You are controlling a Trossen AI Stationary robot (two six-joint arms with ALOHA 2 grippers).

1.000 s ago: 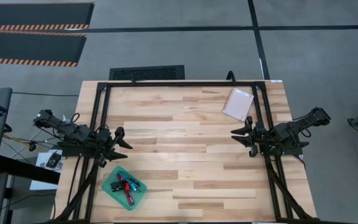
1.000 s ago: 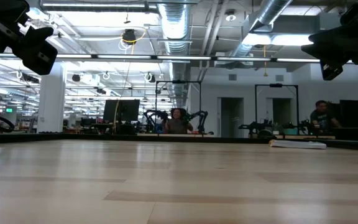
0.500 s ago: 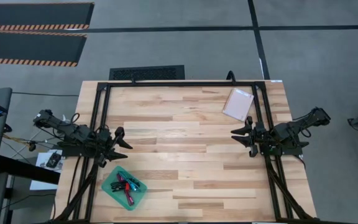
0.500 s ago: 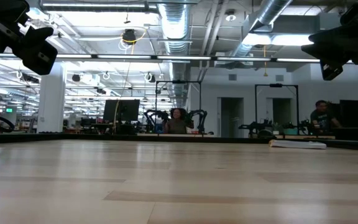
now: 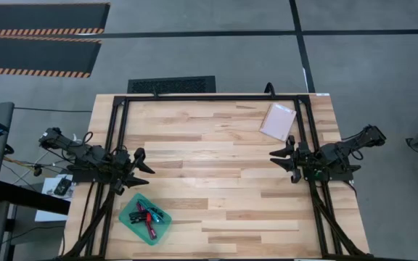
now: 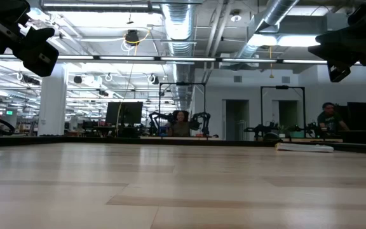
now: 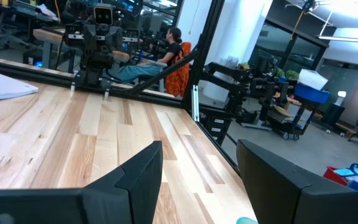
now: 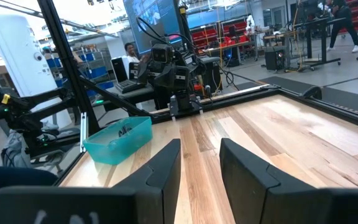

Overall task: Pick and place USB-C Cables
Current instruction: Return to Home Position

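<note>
We see the short bundled USB-C cables [image 5: 146, 214], teal, pink and black, lying in the shallow green plastic bin [image 5: 128, 220] near the pale wooden table's [image 5: 209, 188] left edge. The left gripper [image 5: 141, 168] hangs just beside the bin and the right gripper [image 5: 278, 161] well apart across the table, both with fingers parted and empty.

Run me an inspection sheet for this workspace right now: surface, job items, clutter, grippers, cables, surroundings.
Surface: light wooden plank table with a black metal frame round it.
Job's things: bundled USB-C cables, magenta, black and teal showing, lie in the green plastic bin beside the left arm; none seen loose.
Clutter: white-pink flat packet near the right arm, towards the far edge.
Grippers: left gripper open, empty, raised at the table's left side; right gripper open, empty, raised at the right side.
Cables: thin loose wiring off the table by the left arm's base.
Surroundings: grey floor, striped mats, people at distant benches.
</note>
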